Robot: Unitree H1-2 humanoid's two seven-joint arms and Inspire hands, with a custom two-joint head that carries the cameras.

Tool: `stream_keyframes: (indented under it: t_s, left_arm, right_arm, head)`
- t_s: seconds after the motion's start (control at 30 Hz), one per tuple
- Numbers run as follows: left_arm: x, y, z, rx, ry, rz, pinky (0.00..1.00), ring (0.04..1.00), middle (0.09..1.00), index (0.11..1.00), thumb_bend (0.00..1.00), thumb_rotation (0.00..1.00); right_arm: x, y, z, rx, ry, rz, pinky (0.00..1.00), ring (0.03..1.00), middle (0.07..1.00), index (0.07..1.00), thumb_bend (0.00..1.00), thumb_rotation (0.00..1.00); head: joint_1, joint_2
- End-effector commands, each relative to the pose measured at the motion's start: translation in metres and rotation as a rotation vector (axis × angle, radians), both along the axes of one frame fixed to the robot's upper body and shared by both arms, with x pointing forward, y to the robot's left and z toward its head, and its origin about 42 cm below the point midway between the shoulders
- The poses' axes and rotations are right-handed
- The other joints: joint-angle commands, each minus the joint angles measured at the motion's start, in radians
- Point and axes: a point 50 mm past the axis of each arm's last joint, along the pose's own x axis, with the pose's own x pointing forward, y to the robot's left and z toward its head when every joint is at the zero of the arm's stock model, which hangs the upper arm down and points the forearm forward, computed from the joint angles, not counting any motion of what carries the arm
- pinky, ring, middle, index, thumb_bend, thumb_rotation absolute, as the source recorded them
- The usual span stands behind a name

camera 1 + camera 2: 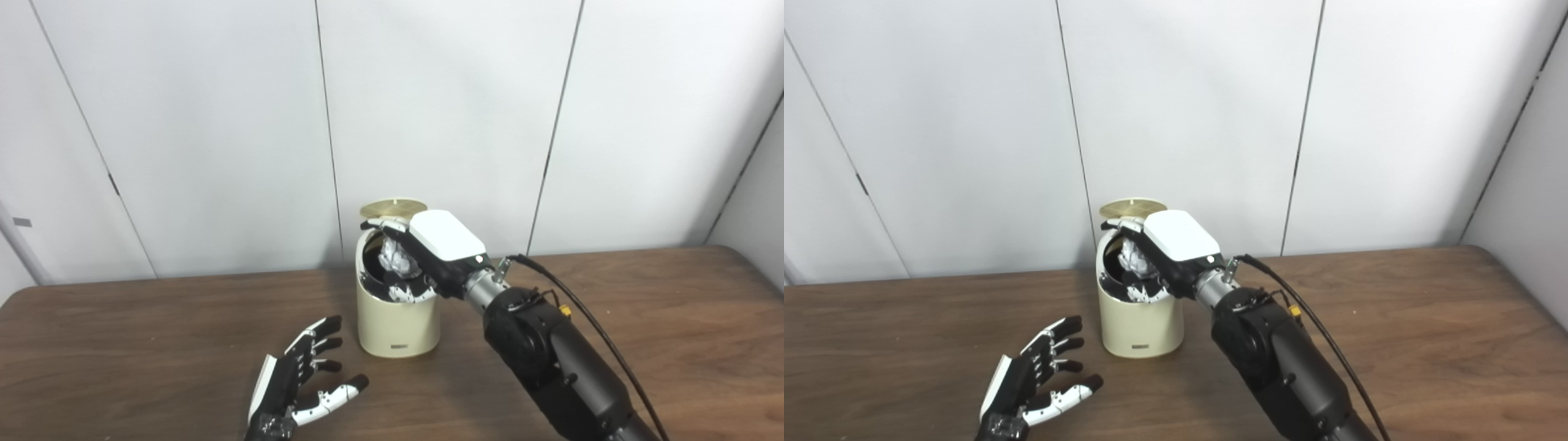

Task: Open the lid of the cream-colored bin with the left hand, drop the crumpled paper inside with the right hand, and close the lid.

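Now your wooden table (643, 318) carries the cream-colored bin (398, 324), its lid (393, 209) tipped up at the back. Your right hand (429, 254) reaches over the open mouth, fingers curled around the crumpled paper (395, 257). Your left hand (300, 380) rests beside the bin, fingers spread, empty.

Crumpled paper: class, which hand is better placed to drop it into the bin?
Right. The right hand holds the paper over the bin, lid open. The left hand is open beside the bin.
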Motion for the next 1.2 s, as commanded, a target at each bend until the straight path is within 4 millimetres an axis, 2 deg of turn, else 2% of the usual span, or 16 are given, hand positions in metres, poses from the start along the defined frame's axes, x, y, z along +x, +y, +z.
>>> stream_keyframes:
  t_s: [0.0,0.17,0.3,0.4,0.73,0.83,0.9,0.97,1.07,1.1,1.13,1.17]
  left_arm:
    - [0.009,-0.002,0.014,-0.006,-0.075,-0.018,0.67,0.817,0.865,0.878,0.74,0.13]
    - [0.01,-0.003,0.014,-0.007,-0.073,-0.02,0.67,0.82,0.866,0.877,0.74,0.14]
    - [0.011,-0.003,0.013,-0.003,-0.075,-0.024,0.66,0.826,0.871,0.878,0.74,0.14]
    - [0.012,-0.004,0.013,-0.005,-0.074,-0.028,0.67,0.83,0.872,0.879,0.73,0.13]
    - [0.014,-0.006,0.011,-0.001,-0.083,-0.027,0.65,0.824,0.872,0.876,0.73,0.12]
    - [0.014,-0.006,0.011,-0.002,-0.086,-0.026,0.65,0.82,0.869,0.876,0.73,0.12]
    - [0.014,-0.006,0.011,-0.006,-0.085,-0.027,0.67,0.821,0.869,0.875,0.73,0.12]
    - [0.014,-0.006,0.012,-0.008,-0.084,-0.028,0.66,0.818,0.869,0.876,0.73,0.11]
    - [0.014,-0.006,0.011,-0.012,-0.081,-0.029,0.65,0.813,0.869,0.875,0.72,0.1]
    - [0.014,-0.006,0.011,-0.011,-0.08,-0.029,0.65,0.811,0.87,0.875,0.72,0.11]
    - [0.014,-0.006,0.011,-0.012,-0.08,-0.029,0.65,0.81,0.87,0.875,0.73,0.11]
    - [0.014,-0.006,0.011,-0.013,-0.079,-0.03,0.64,0.808,0.87,0.875,0.73,0.11]
  right_arm:
    - [0.004,-0.006,0.023,-0.022,-0.044,-0.019,0.71,0.92,0.993,0.904,0.88,0.15]
    - [0.002,-0.008,0.039,-0.058,-0.068,-0.003,0.78,0.954,1.0,0.927,0.89,0.17]
    - [0.001,-0.009,0.054,-0.077,-0.086,0.012,0.76,0.946,1.0,0.917,0.89,0.19]
    - [0.001,-0.009,0.059,-0.084,-0.084,0.013,0.75,0.932,1.0,0.903,0.91,0.16]
    - [0.0,-0.01,0.058,-0.103,-0.071,0.011,0.74,0.92,1.0,0.892,0.89,0.15]
    - [-0.001,-0.01,0.058,-0.078,-0.092,0.02,0.71,0.898,0.975,0.867,0.89,0.13]
    - [-0.002,-0.01,0.059,-0.035,-0.116,0.033,0.66,0.854,0.934,0.833,0.87,0.1]
    - [-0.003,-0.01,0.06,0.006,-0.141,0.038,0.59,0.749,0.832,0.761,0.78,0.09]
    - [-0.004,-0.011,0.062,0.062,-0.195,0.048,0.55,0.67,0.735,0.7,0.7,0.07]
    - [-0.004,-0.012,0.062,0.09,-0.213,0.054,0.51,0.616,0.678,0.667,0.69,0.05]
    - [-0.004,-0.013,0.061,0.128,-0.224,0.063,0.48,0.579,0.641,0.584,0.6,0.09]
    - [-0.004,-0.014,0.061,0.168,-0.238,0.073,0.44,0.536,0.559,0.548,0.56,0.05]
  head:
    - [0.0,0.003]
    - [-0.003,0.002]
    - [-0.003,0.001]
    - [-0.005,-0.004]
    - [0.001,-0.01]
    - [0.001,-0.01]
    - [0.002,-0.007]
    - [0.001,-0.006]
    - [0.0,-0.005]
    - [0.001,-0.006]
    - [0.001,-0.006]
    - [0.001,-0.006]
